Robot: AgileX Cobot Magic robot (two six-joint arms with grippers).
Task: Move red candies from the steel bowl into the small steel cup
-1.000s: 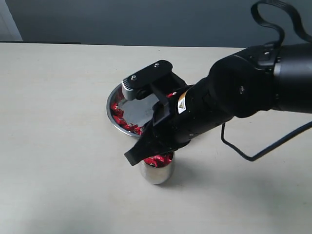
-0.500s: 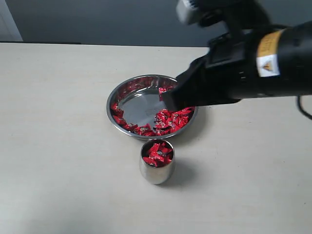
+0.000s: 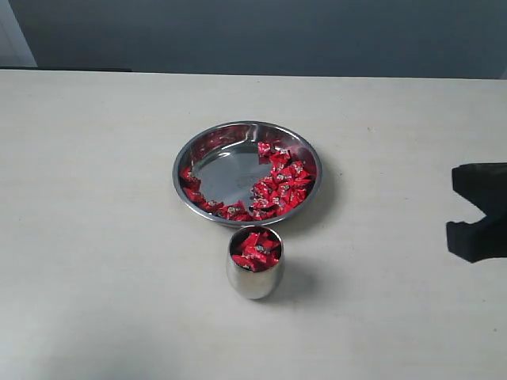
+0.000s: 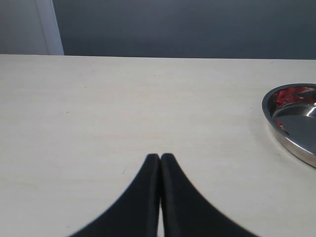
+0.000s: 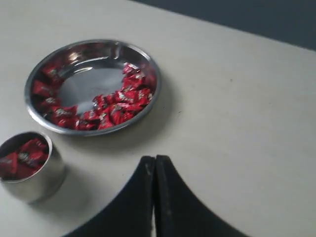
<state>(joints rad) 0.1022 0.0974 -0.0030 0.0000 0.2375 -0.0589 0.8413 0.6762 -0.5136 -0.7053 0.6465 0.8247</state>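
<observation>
Exterior: steel bowl (image 3: 226, 170) mid-frame, many red candies (image 3: 281, 188) along its right and lower rim; small steel cup (image 3: 254, 281) just below, nearly full.
Left wrist: left gripper (image 4: 160, 157) clenched, empty.
Right wrist: right gripper (image 5: 154, 159) clenched, empty; arm withdrawing.

left fingers (image 4: 145, 197) pressed together, right fingers (image 5: 140, 197) too

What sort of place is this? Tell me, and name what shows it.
Probably a robot test bench, not a kitchen: a pale table, a plain dark wall behind it, and only a steel bowl and small steel cup of red candies laid out beside a black gripper.
</observation>
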